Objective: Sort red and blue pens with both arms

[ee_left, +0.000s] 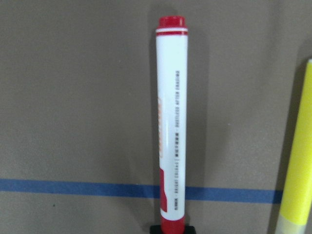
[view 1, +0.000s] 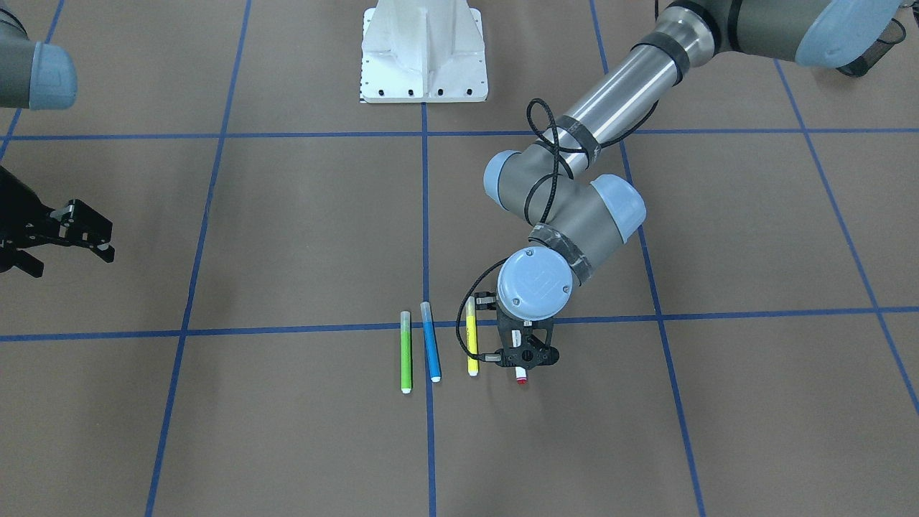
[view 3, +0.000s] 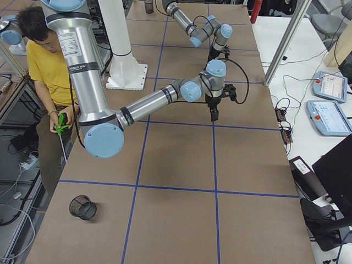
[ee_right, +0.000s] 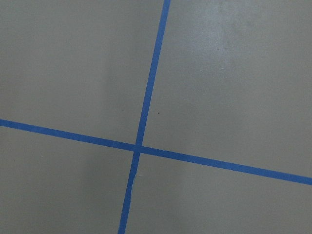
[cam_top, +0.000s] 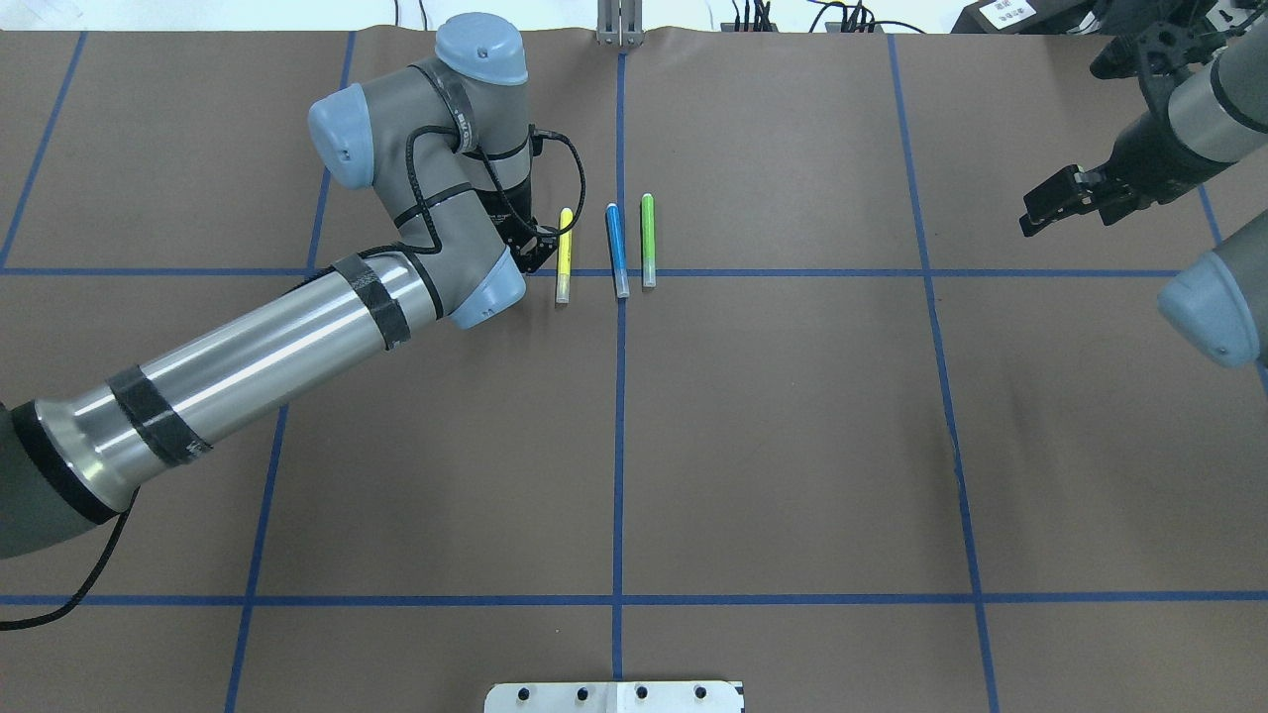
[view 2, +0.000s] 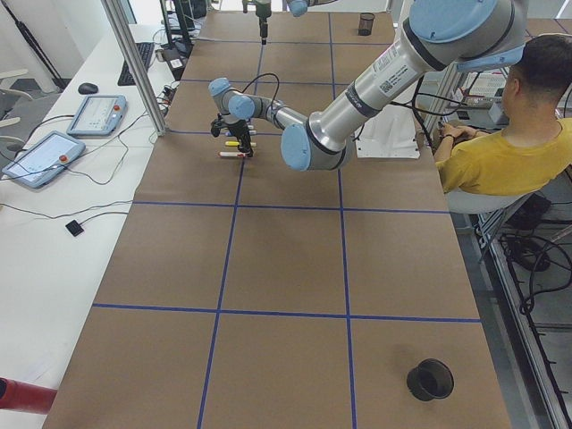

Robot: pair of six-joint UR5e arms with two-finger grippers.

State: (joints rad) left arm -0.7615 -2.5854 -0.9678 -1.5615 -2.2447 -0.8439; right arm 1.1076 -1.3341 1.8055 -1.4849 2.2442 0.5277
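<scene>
The red pen, white-barrelled with a red cap and red end, lies along the brown table beside the yellow marker. My left gripper stands straight over it, shut on the red pen. The pen's red tip and a bit of its white barrel stick out below the fingers. The blue pen lies untouched between the yellow marker and the green marker. My right gripper hovers open and empty far off at the table's other side. Its wrist view holds only bare table and blue tape.
The white pedestal stands at the robot's edge. One black mesh cup sits near the table's left end and another near its right end. A seated person in a yellow shirt is beside the table.
</scene>
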